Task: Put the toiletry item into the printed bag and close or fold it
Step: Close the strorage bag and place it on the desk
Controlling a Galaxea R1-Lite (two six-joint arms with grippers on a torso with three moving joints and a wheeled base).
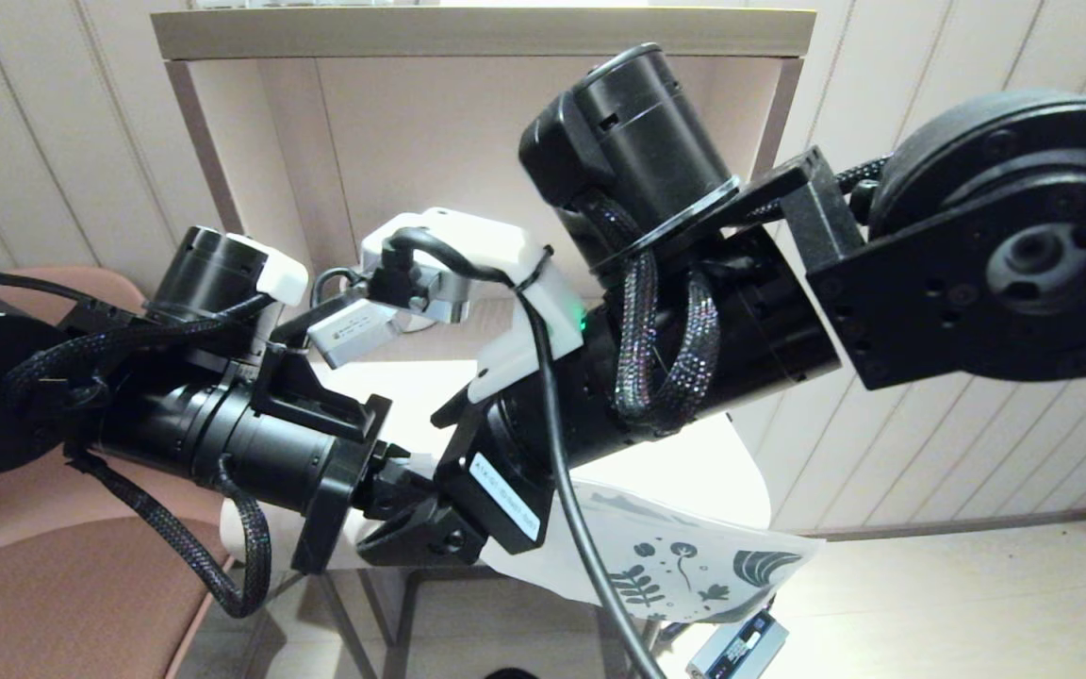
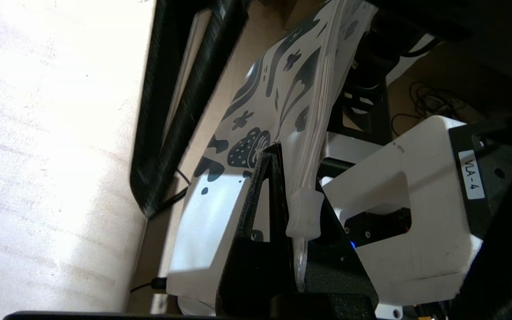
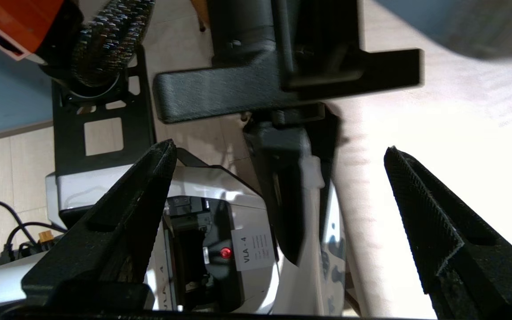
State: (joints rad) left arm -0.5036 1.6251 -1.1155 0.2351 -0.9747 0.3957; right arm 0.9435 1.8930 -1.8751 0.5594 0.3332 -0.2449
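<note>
The flat white translucent printed bag (image 1: 694, 556) is hanging off the pale tabletop's (image 1: 694, 471) edge, pinched at its zip slider by the closed left gripper (image 2: 289, 200). The right gripper (image 3: 278, 186) is standing wide open, holding nothing, facing that pinch. The right gripper isn't closing yet; next, grasp the slider. The comb isn't visible.

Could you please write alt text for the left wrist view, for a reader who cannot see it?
The left gripper is shut on the zip edge of the printed bag, which stretches away from its black fingers. A small white slider sits on that edge at the fingertips, with a pale tabletop alongside.
</note>
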